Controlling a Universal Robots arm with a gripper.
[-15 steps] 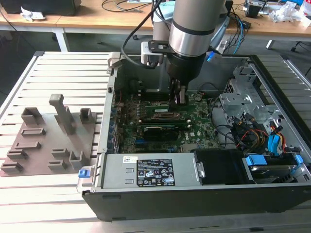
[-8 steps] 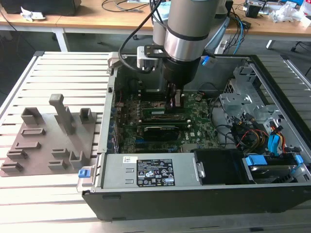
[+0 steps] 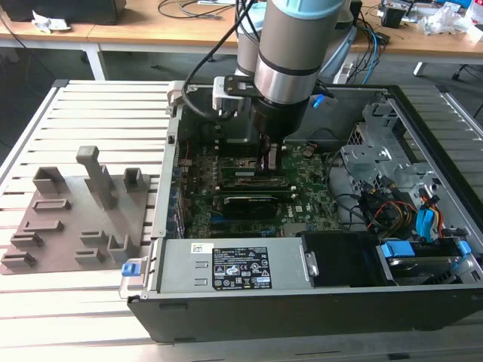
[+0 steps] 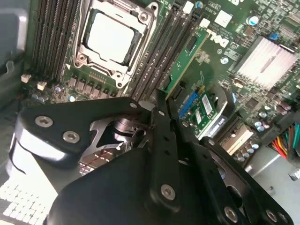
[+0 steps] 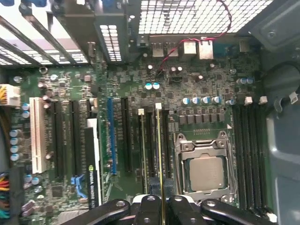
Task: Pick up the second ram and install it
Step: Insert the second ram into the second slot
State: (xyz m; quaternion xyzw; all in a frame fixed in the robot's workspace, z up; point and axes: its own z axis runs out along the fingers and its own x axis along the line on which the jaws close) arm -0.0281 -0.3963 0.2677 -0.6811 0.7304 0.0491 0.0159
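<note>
While the arm stood plunged into the open black computer case (image 3: 302, 302), your black two-fingered gripper (image 5: 160, 202) was closed on the second ram (image 5: 159, 154), a long, narrow green circuit-board stick seen edge-on in the first wrist view, running straight up from between the fingertips. That stick sat over the dark memory slots just beside the silver-lidded CPU socket (image 5: 205, 171), with another green stick (image 5: 142, 150) already standing in the neighbouring slot. In the second wrist view you could see the held stick (image 4: 185, 58) angled along the slot bank, its lower end hidden behind the gripper's fingers (image 4: 159, 122). Picking up looked finished, to my eye; you were in the seating step. I could not tell whether the board's edge had reached the slot floor or hung just above it. As I judged it, what remained called for a straight press along the slot with the stick kept upright, since any tilt risked jamming it against its neighbour.
</note>
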